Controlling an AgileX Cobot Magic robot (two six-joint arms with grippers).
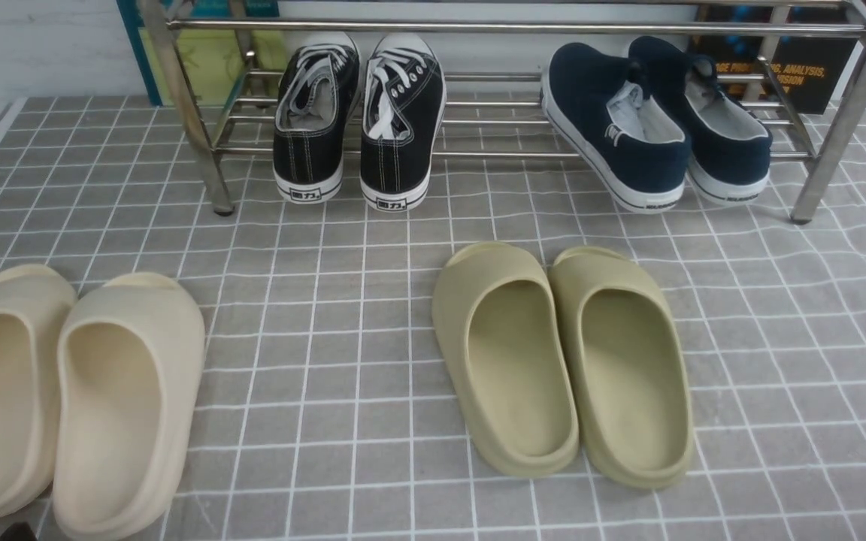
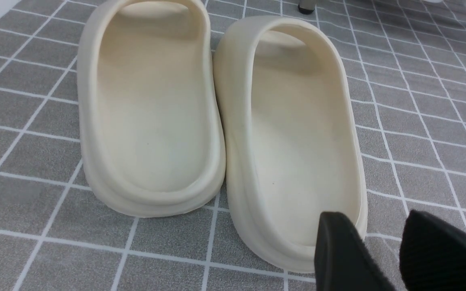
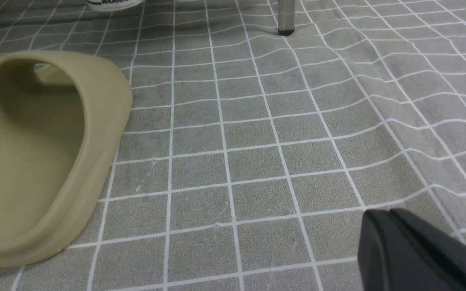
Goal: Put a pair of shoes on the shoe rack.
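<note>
The pair of shoes, two navy slip-ons with white soles, rests on the lower bars at the right end of the shoe rack [image 1: 478, 28], heels toward me: one [image 1: 613, 128] to the left, the other [image 1: 730, 131] to its right. Only the tips of my left gripper show in the front view, at the bottom left edge. In the left wrist view my left gripper [image 2: 374, 220] stands open beside the heel of a cream slipper [image 2: 297, 133], holding nothing. In the right wrist view my right gripper [image 3: 386, 213] is shut and empty above the grey floor mat, far from the shoes.
Black lace-up sneakers [image 1: 358, 128] sit on the rack's left part. Cream slippers [image 1: 72, 398] lie at the near left of the floor, olive slippers [image 1: 561, 361] in the middle. Rack legs [image 1: 824, 173] stand on the wrinkled grid mat [image 1: 328, 315]. Boxes stand behind the rack.
</note>
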